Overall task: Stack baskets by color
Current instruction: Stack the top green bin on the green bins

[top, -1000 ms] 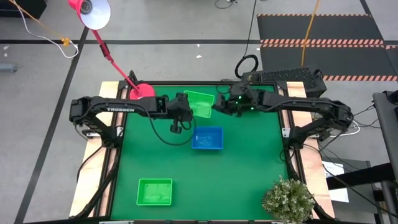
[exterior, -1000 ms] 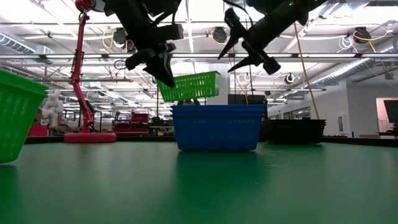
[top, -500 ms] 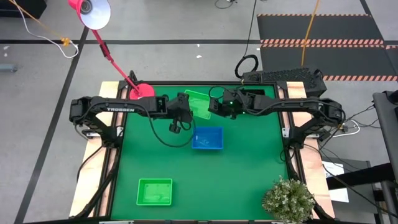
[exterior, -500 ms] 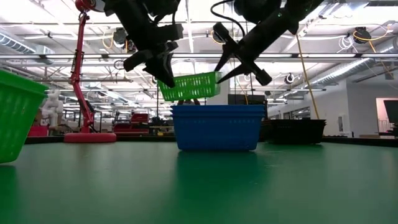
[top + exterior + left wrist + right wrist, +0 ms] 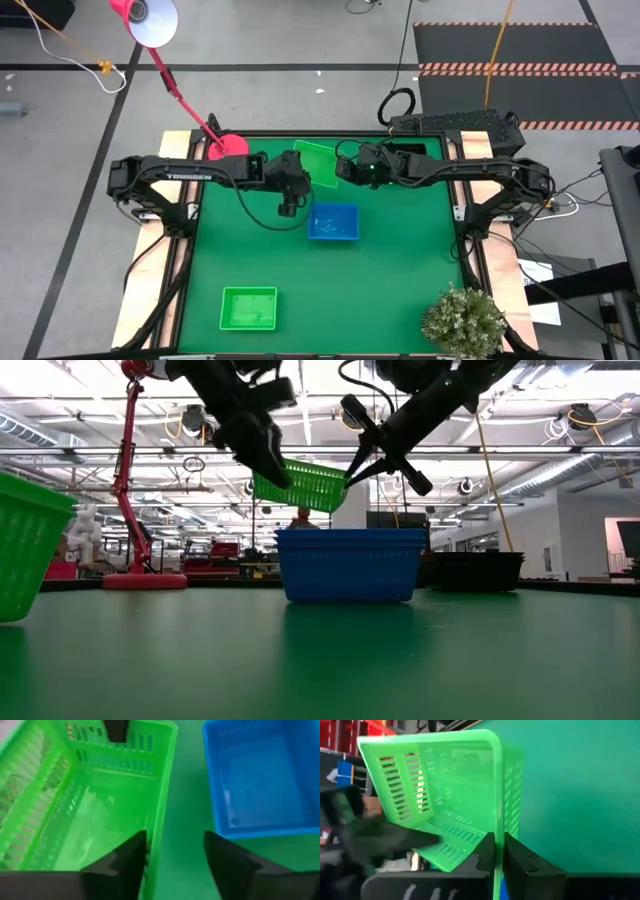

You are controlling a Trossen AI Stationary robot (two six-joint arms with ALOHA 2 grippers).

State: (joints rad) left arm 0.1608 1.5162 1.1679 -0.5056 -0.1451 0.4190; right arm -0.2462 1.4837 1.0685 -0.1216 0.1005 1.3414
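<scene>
A green basket hangs tilted in the air between my two grippers, above and behind a blue basket that rests on its bottom on the green table. My right gripper is shut on the green basket's right end. At the basket's left end my left gripper is open, with one finger inside the wall and one outside. A second green basket sits on its bottom near the table's front left. My right gripper pinches the rim of the green basket's end wall between its two fingers, one inside the basket and one outside. It comes from the table's right, slanting down. The basket is lifted clear and tilted. Of my left gripper, I cannot tell whether its inner finger touches the wall.
A red lamp base stands at the table's far left, its arm leaning out over the floor. A potted plant sits at the front right corner. A black container shows at the far right. The table's right is mostly bare green.
My right gripper has gone down and toward the table's left, onto the green basket's right end, and has shut on it. My left gripper, shut on the basket's left end before, has opened and rolled a little. The basket has risen slightly and tipped.
</scene>
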